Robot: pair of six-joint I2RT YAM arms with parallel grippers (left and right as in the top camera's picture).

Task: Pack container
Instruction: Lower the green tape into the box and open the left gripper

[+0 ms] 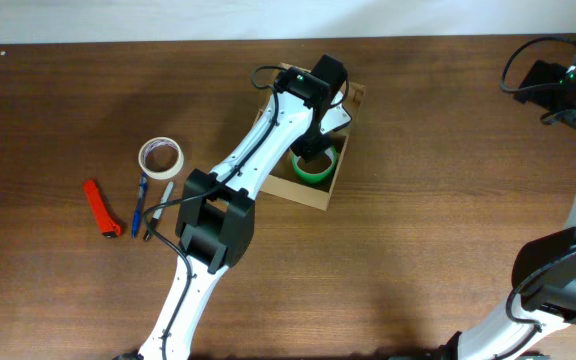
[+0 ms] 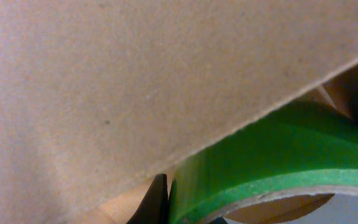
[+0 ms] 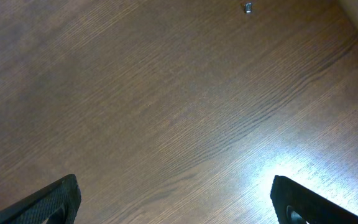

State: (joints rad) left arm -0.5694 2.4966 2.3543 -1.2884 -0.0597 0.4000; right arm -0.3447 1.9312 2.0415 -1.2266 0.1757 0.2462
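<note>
Where your overhead view shows the middle of the table (image 1: 448,150), the container (image 1: 336,182) sits open at the top, turned at a slight angle to the table's edges. Inside it, toward its near end, you can see the green tape roll (image 1: 316,172). Your left jaws reach down into the box and are closed on the wall of that roll. In the left wrist view one dark finger (image 2: 157,199) lies right against the roll's green outer face (image 2: 278,149). The other finger is hidden, and plain tan cardboard (image 2: 135,81) of the container fills the rest of that view.

To the left of the box, well apart from it, you have a pale tape roll (image 1: 160,157) lying flat. Just beside it toward you lie a blue pen (image 1: 140,203) and a dark pen (image 1: 160,208), side by side. A red cutter (image 1: 100,208) lies farther left.

Your right arm (image 1: 568,260) stands at the far right edge, away from all of these. Its jaws are spread wide and hold nothing. Both fingers (image 3: 55,202) sit at the bottom corners of the right wrist view, above bare wood (image 3: 166,93).
</note>
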